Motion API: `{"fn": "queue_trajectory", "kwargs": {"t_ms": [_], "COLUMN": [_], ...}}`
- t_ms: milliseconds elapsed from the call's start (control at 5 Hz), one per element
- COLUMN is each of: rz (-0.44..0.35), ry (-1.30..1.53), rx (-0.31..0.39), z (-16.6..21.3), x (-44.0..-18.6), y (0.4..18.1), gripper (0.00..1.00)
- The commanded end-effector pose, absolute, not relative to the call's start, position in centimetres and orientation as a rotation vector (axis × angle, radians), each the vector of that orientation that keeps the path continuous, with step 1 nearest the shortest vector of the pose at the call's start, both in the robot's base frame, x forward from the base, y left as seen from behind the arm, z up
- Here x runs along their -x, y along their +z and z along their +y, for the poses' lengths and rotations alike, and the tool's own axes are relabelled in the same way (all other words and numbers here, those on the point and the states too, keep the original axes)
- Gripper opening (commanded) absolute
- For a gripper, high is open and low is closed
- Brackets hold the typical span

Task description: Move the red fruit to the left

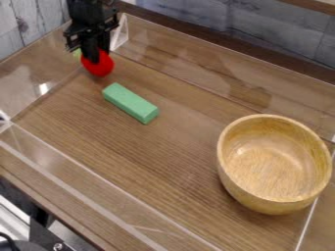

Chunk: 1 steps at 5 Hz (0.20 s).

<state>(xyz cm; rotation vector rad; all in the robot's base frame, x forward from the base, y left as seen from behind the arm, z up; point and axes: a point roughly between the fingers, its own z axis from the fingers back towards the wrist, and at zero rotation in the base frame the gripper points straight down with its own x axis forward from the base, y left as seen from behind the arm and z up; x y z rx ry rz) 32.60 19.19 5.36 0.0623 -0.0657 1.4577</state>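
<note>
Where the arm comes down at the top left of my view, I see the black gripper (90,51) pointing straight down onto the red fruit (97,67). The fruit sits on the table (144,181) directly under the fingers (81,49), with its upper part hidden behind them and its rounded red lower half showing below and slightly to the right of the fingertips. The dark fingers stand on either side of the fruit's top, drawn in close around it, and they look as if they are pinching it, though from this single angle I cannot see the contact itself. The fruit appears to rest on the wood surface, not lifted off it.

Just below and to the right of the fruit, apart from it, lies the flat green block (131,102), set at a slant on the table. Well away, at the right side near the front edge, the wooden bowl (275,163) stands upright and I can see into its hollow. A clear raised wall (39,93) borders the table on the left, near the fruit, and the fruit lies between that wall and the green block.
</note>
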Motion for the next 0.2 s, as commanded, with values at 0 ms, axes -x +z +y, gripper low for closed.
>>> {"fn": "queue_trajectory", "kwargs": {"t_ms": [0], "rz": [-0.144], "ry": [1.505], "rx": [-0.058], "z": [19.34], "x": [-34.47], "y": [7.56], "gripper": [0.0]}}
